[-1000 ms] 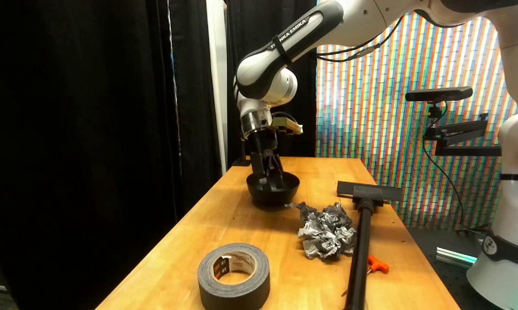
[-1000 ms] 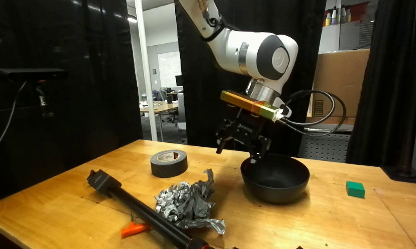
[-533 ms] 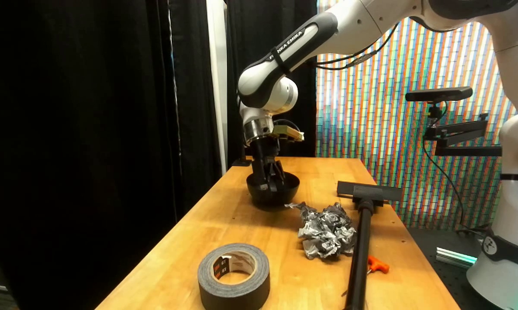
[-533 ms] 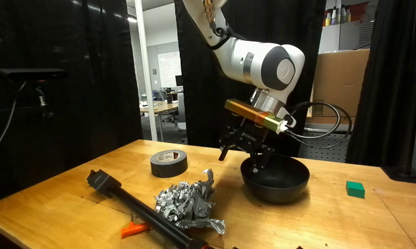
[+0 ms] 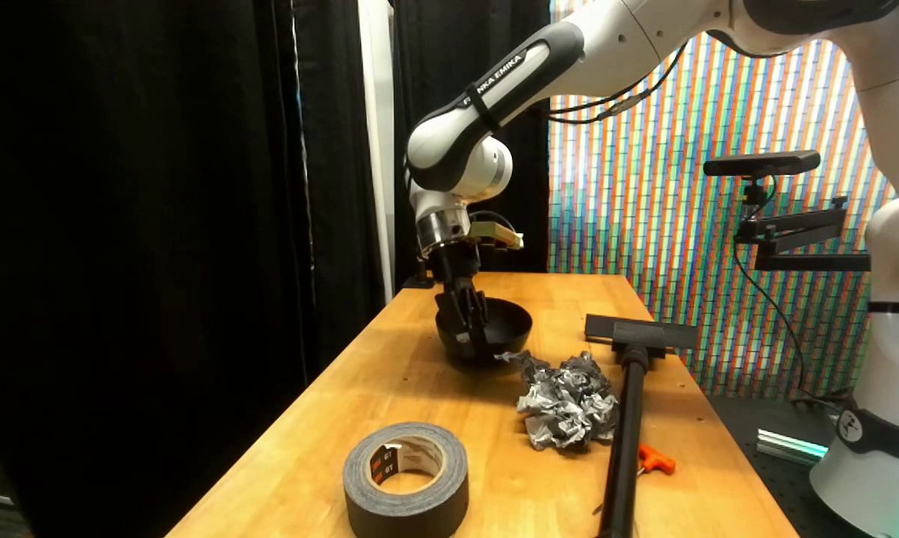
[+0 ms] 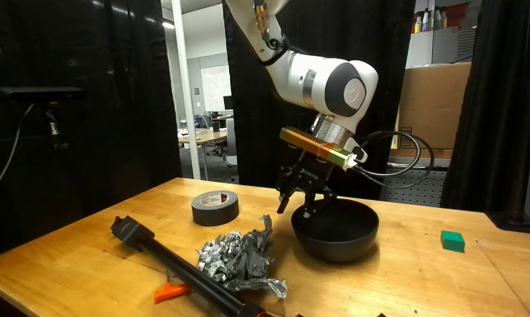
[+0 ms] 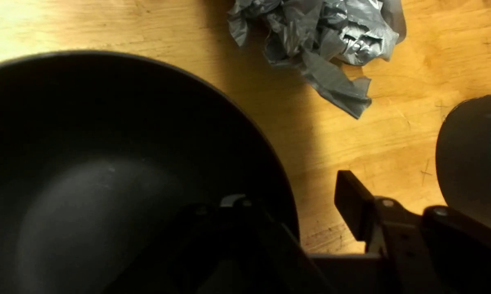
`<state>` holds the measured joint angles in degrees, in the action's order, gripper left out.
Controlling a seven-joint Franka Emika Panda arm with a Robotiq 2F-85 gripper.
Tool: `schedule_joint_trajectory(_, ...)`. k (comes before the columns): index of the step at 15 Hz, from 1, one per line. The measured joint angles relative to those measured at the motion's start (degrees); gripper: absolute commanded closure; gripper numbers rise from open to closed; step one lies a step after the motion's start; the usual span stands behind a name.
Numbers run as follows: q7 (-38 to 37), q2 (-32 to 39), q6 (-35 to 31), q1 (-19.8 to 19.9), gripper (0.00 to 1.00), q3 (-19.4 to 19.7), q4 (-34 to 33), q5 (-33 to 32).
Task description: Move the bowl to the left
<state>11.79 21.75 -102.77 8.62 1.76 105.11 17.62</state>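
The round black bowl (image 5: 510, 323) (image 6: 335, 244) rests on the wooden table (image 6: 414, 281) and fills the left half of the wrist view. My gripper (image 6: 294, 211) straddles the bowl's near rim (image 7: 265, 141), with one finger inside the bowl and its fingertip dark against the bowl wall. Outside the rim stands the other finger (image 7: 353, 204), with a strip of table showing between it and the bowl. The jaws are part-way apart, not clamped on the rim. Whether the inner finger touches the bowl wall is too dark to tell.
A roll of grey tape (image 6: 215, 216) and a crumpled silver wad (image 6: 236, 259) lie close by. A black pole (image 6: 190, 271) lies beside the wad, over an orange-handled tool (image 6: 171, 292). Farther off are a green block (image 6: 453, 241) and a post base (image 6: 513, 222).
My gripper has come lower over the bowl's rim, and its fingers have drawn closer together. The bowl has shifted toward the tape roll's side of the table.
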Motion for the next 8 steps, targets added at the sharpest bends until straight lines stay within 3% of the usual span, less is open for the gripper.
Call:
schedule_joint_trajectory(3,-0.02,-0.05,0.09,-0.93,0.99,-0.53,-0.92,-0.30)
schedule_joint_trajectory(8,-0.19,-0.22,1.28,-2.68,0.98,-1.29,-3.18,-1.38)
